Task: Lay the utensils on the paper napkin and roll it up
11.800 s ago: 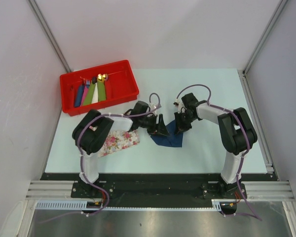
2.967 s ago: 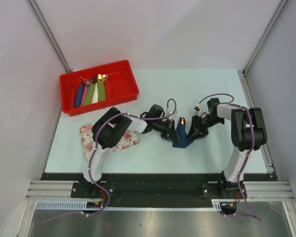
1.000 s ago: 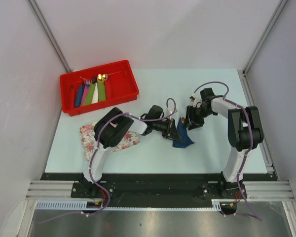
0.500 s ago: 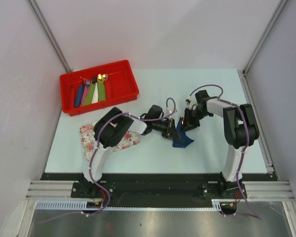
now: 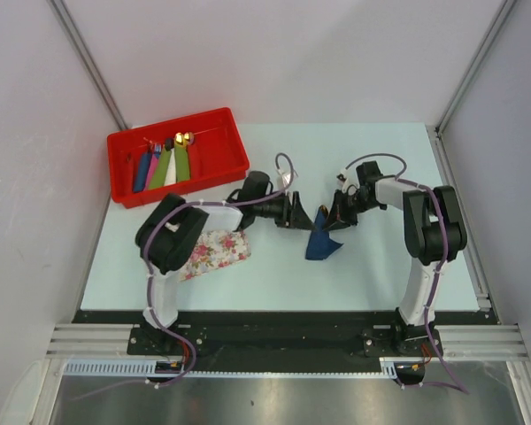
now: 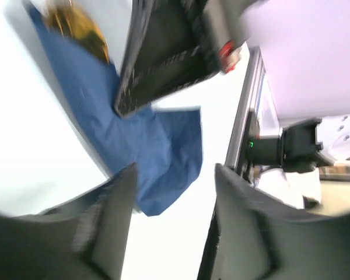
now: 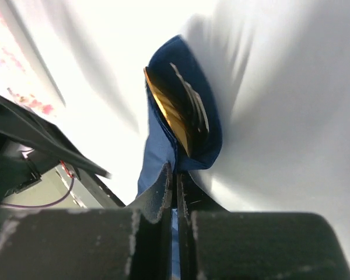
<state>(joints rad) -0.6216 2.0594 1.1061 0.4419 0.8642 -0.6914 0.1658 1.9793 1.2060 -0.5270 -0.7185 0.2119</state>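
1. the right gripper (image 5: pixel 331 219) is pinched tight on a fold of the paper napkin (image 5: pixel 319 243); in the right wrist view its fingers (image 7: pixel 163 198) meet with only the navy sheet between them.
2. the napkin lies mid-table (image 5: pixel 380 266), between the 2 grippers, loosely wrapped rather than a neat roll, with a loose flap spreading toward the near edge.
3. inside the open end of the wrap sit the gold spoon (image 7: pixel 169 119) and the silvery fork (image 7: pixel 193 105), side by side.
4. the left gripper (image 5: pixel 297 214) is just beside the napkin, apart from it, its fingers (image 6: pixel 114 216) spread wide with nothing between them.
5. faint marks on the right gripper's black body in the left wrist view are too blurred to read.
6. a red bin (image 5: pixel 219 152) at the far left holds coloured rolls (image 5: pixel 164 166); a flowered cloth (image 5: pixel 217 250) lies near the left arm.
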